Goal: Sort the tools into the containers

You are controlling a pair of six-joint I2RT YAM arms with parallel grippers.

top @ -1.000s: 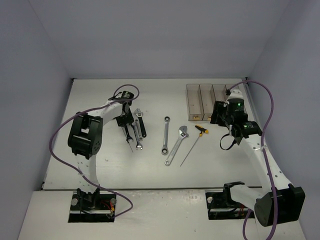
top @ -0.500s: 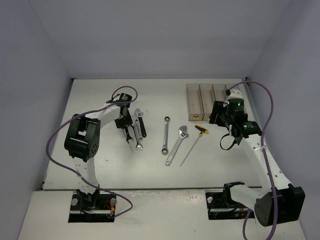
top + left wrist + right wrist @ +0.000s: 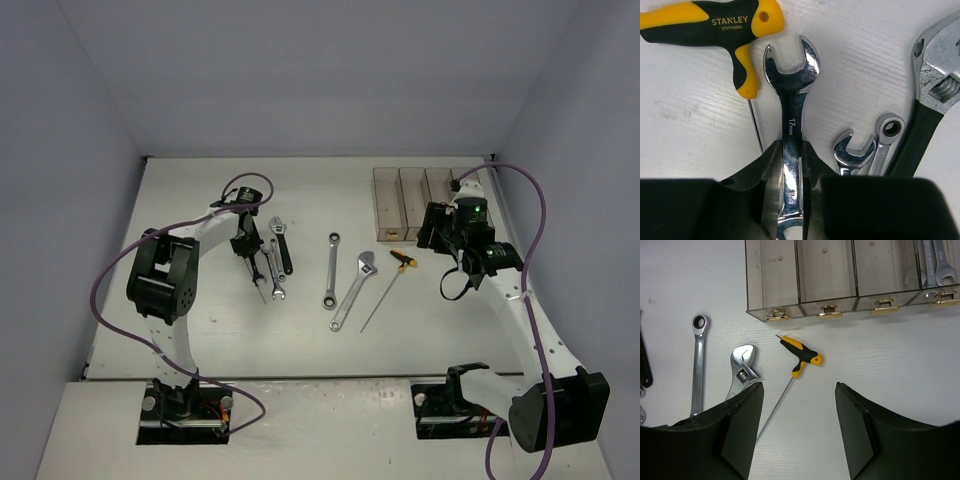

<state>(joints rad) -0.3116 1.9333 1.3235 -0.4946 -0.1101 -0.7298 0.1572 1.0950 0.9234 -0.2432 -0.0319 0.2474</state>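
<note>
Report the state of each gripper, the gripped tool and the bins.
left gripper, shut on the 17 mm wrench.
17 mm wrench, clamped at its shank.
right gripper, open, empty.
rightmost bin, holds wrenches.
other three bins, look empty.

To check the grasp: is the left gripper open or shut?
Shut: the left gripper has both fingers pressed against the shank of the 17 mm wrench.

Pale lilac walls (image 3: pixel 320 80) are boxing in a white worktop (image 3: pixel 300 340), soft even light is falling all over
</note>
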